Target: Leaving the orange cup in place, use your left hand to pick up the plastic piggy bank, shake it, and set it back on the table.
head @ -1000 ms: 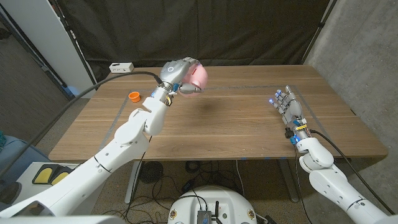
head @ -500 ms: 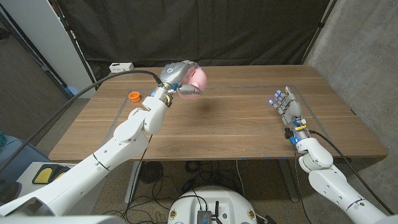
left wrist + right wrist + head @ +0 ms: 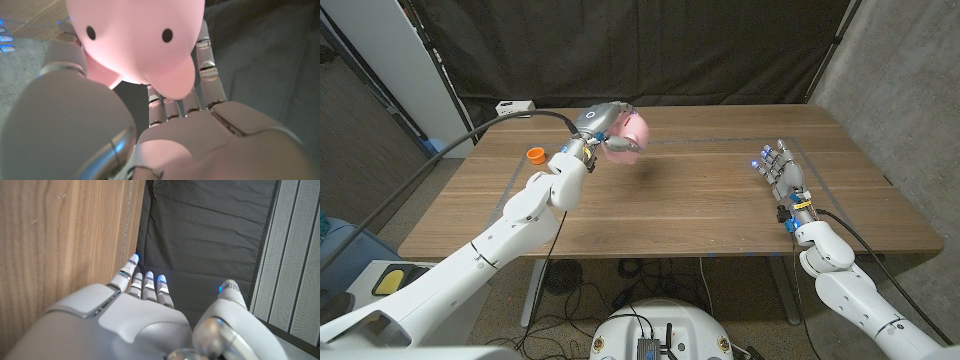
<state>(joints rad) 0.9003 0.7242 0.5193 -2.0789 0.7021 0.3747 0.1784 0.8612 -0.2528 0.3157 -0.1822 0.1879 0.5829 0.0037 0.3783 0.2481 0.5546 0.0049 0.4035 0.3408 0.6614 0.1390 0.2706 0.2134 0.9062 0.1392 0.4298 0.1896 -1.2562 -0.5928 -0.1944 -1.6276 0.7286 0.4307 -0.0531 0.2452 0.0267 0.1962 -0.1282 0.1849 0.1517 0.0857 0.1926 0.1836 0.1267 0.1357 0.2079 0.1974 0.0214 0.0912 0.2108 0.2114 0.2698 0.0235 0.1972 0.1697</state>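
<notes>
Above wooden table point(image 3: 680, 200), piggy bank point(image 3: 628, 132) in left hand point(image 3: 600, 122); wrist-view eyes

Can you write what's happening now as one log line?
left hand: holds piggy bank in air | right hand: open | orange cup: on table

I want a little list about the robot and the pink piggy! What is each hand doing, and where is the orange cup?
piggy bank: pink piggy bank, held up off the table
left hand: left hand grips the piggy bank above the table's far left part
right hand: right hand holds nothing, fingers apart, at the table's right side
orange cup: orange cup stands on the table near its left edge, apart from both hands
</notes>
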